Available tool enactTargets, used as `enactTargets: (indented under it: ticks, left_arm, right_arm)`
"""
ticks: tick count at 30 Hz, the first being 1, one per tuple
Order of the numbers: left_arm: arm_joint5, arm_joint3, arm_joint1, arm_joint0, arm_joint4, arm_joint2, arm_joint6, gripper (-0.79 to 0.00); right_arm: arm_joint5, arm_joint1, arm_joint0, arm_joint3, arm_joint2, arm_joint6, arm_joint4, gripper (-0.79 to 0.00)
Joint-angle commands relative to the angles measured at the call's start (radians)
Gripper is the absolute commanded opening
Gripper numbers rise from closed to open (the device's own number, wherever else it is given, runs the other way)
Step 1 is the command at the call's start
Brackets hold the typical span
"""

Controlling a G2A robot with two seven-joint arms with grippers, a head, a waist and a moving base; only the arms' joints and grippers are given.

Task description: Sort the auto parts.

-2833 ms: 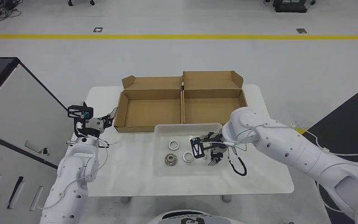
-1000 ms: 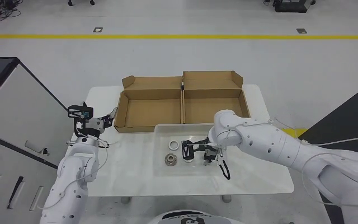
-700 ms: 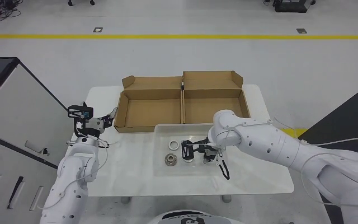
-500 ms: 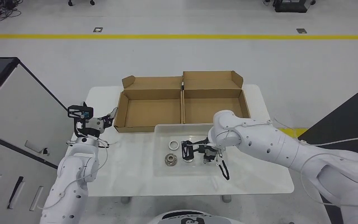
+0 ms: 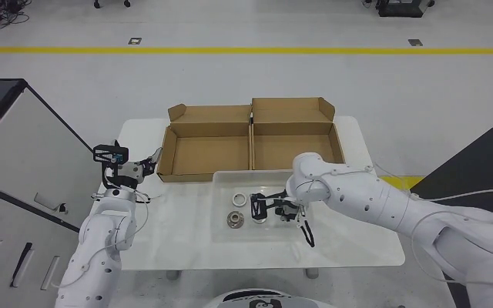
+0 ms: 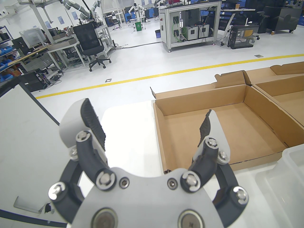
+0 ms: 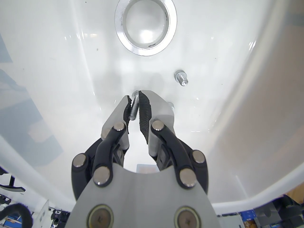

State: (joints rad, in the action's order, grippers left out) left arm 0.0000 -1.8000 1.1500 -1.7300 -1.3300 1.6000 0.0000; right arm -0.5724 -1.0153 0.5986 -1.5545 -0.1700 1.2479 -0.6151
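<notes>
Risks dropping the small bolt (image 7: pixel 133 112) on the lift: pinches it only at the very tips of the right gripper (image 7: pixel 135 97), along thin threads. Sits low inside the white bin (image 7: pixel 249 84), wrist angled down, near a metal ring (image 7: pixel 145 20). Holds the left gripper (image 6: pixel 147 106) open, empty, beside the cardboard box (image 6: pixel 201 100).

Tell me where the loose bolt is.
In the right wrist view, the loose bolt lies in the white bin, near the metal ring and the right gripper, which holds a second bolt.
</notes>
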Motion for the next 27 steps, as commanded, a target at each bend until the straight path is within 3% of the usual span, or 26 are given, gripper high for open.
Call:
enactTargets:
  ticks: [1, 8, 13, 21, 27]
  left_arm:
    - [0.000, 0.000, 0.000, 0.000, 0.000, 0.000, 0.000, 0.000]
    - [0.000, 0.000, 0.000, 0.000, 0.000, 0.000, 0.000, 0.000]
    - [0.000, 0.000, 0.000, 0.000, 0.000, 0.000, 0.000, 0.000]
    - [0.000, 0.000, 0.000, 0.000, 0.000, 0.000, 0.000, 0.000]
    - [0.000, 0.000, 0.000, 0.000, 0.000, 0.000, 0.000, 0.000]
  right_arm:
    - [0.014, -0.002, -0.001, -0.004, 0.000, 0.014, -0.011, -0.785]
    - [0.038, 0.002, -0.025, -0.060, 0.000, 0.039, 0.011, -0.785]
    - [0.039, 0.032, -0.087, -0.123, 0.000, 0.039, 0.085, -0.785]
    - [-0.044, 0.136, -0.206, -0.176, -0.023, -0.044, 0.255, -0.785]
    - [-0.160, 0.232, -0.218, -0.156, -0.089, -0.160, 0.346, -0.785]
